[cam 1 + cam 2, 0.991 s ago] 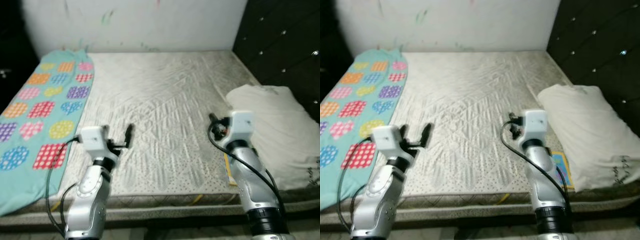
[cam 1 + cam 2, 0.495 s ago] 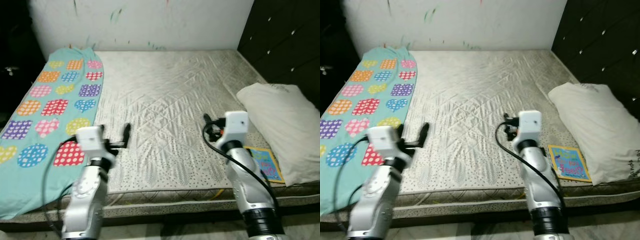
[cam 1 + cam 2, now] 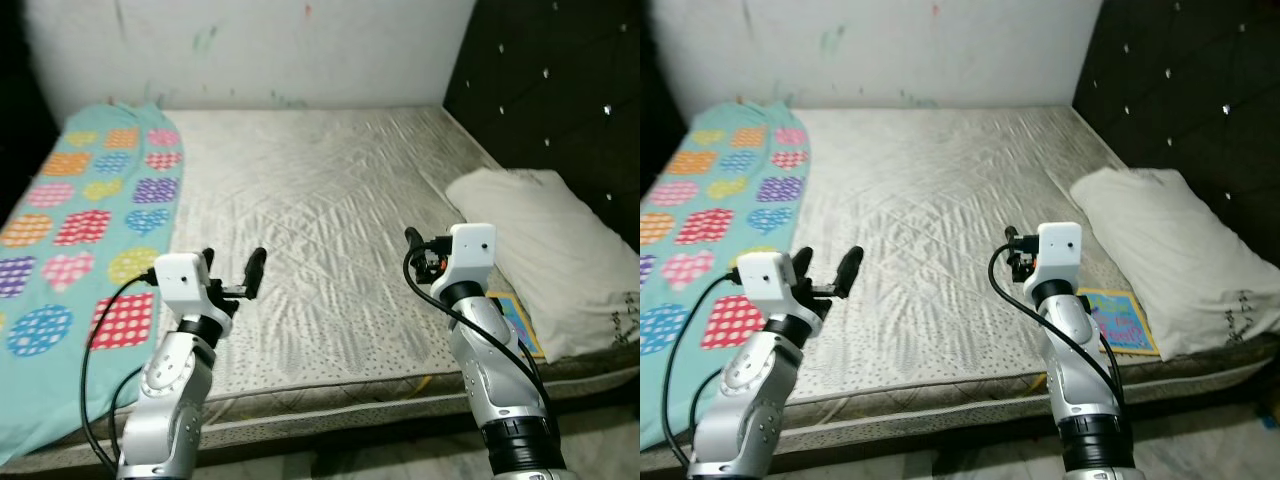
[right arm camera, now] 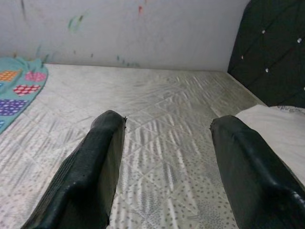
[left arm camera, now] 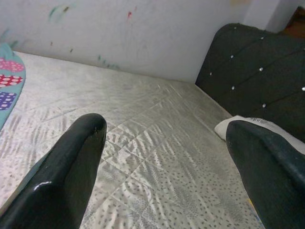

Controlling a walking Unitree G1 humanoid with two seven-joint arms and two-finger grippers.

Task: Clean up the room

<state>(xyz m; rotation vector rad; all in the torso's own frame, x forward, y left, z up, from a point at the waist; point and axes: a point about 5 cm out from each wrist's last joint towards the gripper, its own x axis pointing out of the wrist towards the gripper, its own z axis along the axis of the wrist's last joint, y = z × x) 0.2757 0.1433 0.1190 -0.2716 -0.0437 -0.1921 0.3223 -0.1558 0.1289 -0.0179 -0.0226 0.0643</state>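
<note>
A bare quilted mattress (image 3: 320,190) lies before me. A teal blanket (image 3: 80,230) with colourful patches covers its left side. On the right side rests a white pillow (image 3: 545,250), and a colourful book (image 3: 520,320) lies flat by its near edge, close to the mattress's front right corner. My left gripper (image 3: 232,265) hovers open over the front left of the mattress, beside the blanket's edge. My right gripper (image 3: 418,252) is open too, held above the mattress just left of the book and pillow. Neither holds anything, as the wrist views confirm (image 5: 164,129) (image 4: 167,121).
A black tufted headboard (image 3: 560,90) rises along the right side. A white wall (image 3: 250,50) with paint marks stands behind the bed. The mattress's front edge (image 3: 330,400) is just below my arms, with a strip of floor under it.
The whole picture has swung sideways and back, so the camera has moved. Both arms are still raised with fingers open. Nothing on the bed has moved.
</note>
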